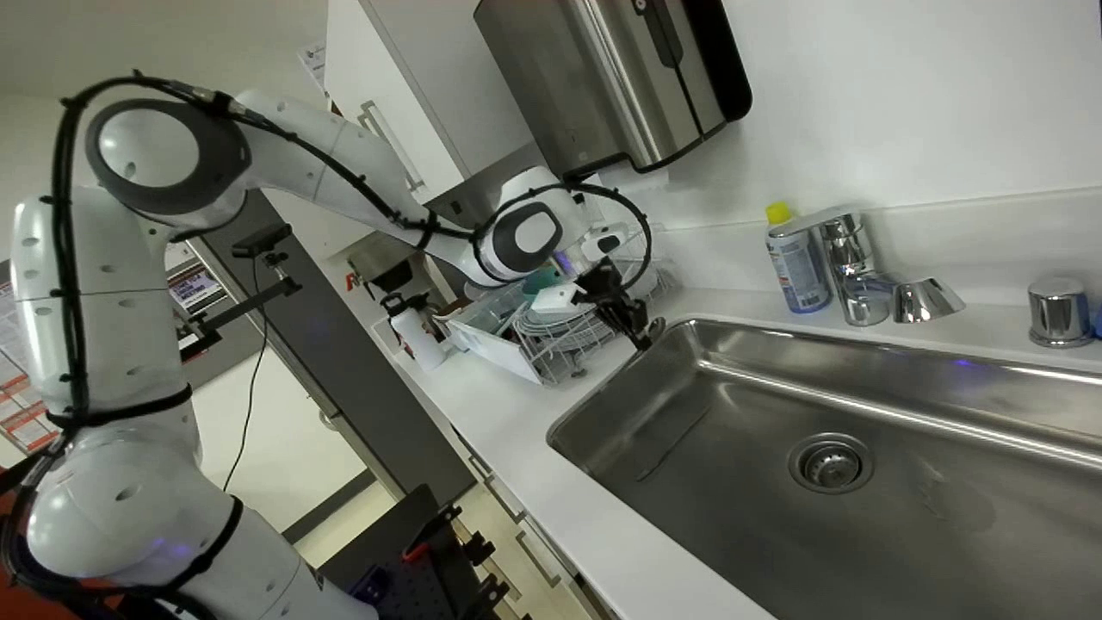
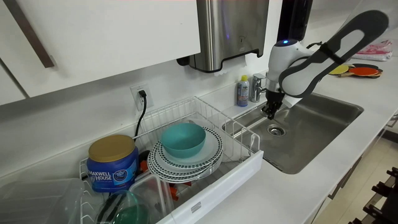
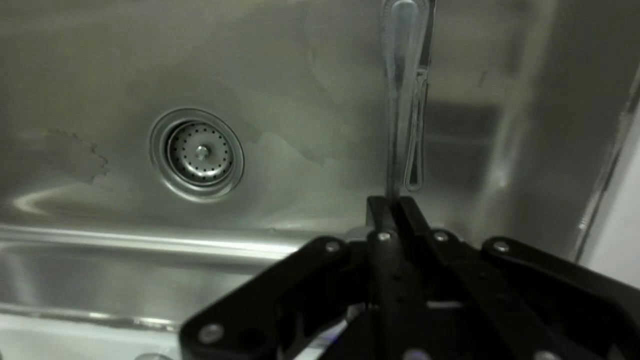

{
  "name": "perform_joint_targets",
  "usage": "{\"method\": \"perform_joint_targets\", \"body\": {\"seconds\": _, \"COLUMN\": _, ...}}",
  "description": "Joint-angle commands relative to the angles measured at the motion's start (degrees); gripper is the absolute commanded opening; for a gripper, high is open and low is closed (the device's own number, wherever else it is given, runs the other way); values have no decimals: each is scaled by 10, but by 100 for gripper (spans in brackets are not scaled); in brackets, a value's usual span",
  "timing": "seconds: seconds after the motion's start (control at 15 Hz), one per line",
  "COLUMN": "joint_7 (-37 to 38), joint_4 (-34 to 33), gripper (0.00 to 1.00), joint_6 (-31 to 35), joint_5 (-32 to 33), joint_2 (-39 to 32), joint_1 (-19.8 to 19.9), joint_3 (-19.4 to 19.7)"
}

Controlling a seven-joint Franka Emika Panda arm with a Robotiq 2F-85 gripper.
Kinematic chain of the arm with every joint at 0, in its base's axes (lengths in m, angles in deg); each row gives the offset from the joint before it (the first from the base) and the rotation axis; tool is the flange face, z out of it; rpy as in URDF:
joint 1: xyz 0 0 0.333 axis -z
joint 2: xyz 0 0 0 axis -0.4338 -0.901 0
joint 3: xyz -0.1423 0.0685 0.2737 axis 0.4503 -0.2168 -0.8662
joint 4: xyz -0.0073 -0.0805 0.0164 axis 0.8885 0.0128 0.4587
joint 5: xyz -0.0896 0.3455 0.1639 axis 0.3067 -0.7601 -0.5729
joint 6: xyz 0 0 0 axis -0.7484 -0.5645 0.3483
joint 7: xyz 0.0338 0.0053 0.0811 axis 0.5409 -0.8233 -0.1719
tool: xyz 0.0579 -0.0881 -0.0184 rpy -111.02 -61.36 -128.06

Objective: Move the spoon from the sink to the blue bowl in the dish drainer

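Note:
My gripper (image 1: 641, 338) is shut on the handle of a metal spoon (image 3: 402, 55) in the wrist view. The handle runs from the jaws to the top edge. The spoon's bowl shows beside the fingertips in both exterior views (image 1: 657, 328) (image 2: 264, 114). The gripper (image 2: 270, 115) is raised above the stainless-steel sink (image 2: 323, 124), near the faucet side. The blue bowl (image 2: 183, 141) is teal and sits upright and empty on stacked plates in the white wire dish drainer (image 2: 217, 188). In an exterior view the blue bowl (image 1: 542, 279) is partly hidden behind the arm.
Another thin utensil (image 3: 416, 135) lies on the sink floor; it also shows in an exterior view (image 1: 673, 443). A faucet (image 1: 848, 258) and a spray can (image 2: 242, 91) stand behind the sink. A paper towel dispenser (image 2: 233, 34) hangs above. A coffee tub (image 2: 112, 168) stands by the plates.

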Motion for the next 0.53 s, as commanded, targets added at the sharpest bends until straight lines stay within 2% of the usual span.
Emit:
{"method": "perform_joint_targets", "body": {"seconds": 0.0, "joint_7": -17, "joint_4": 86, "gripper": 2, "joint_6": -12, "joint_5": 38, "joint_2": 130, "joint_1": -10, "joint_3": -19}}
{"method": "perform_joint_targets", "body": {"seconds": 0.2, "joint_7": -35, "joint_4": 108, "gripper": 2, "joint_6": -12, "joint_5": 43, "joint_2": 195, "joint_1": -11, "joint_3": -57}}
{"method": "perform_joint_targets", "body": {"seconds": 0.47, "joint_7": -88, "joint_4": 112, "gripper": 2, "joint_6": -10, "joint_5": 3, "joint_2": 244, "joint_1": -14, "joint_3": -116}}
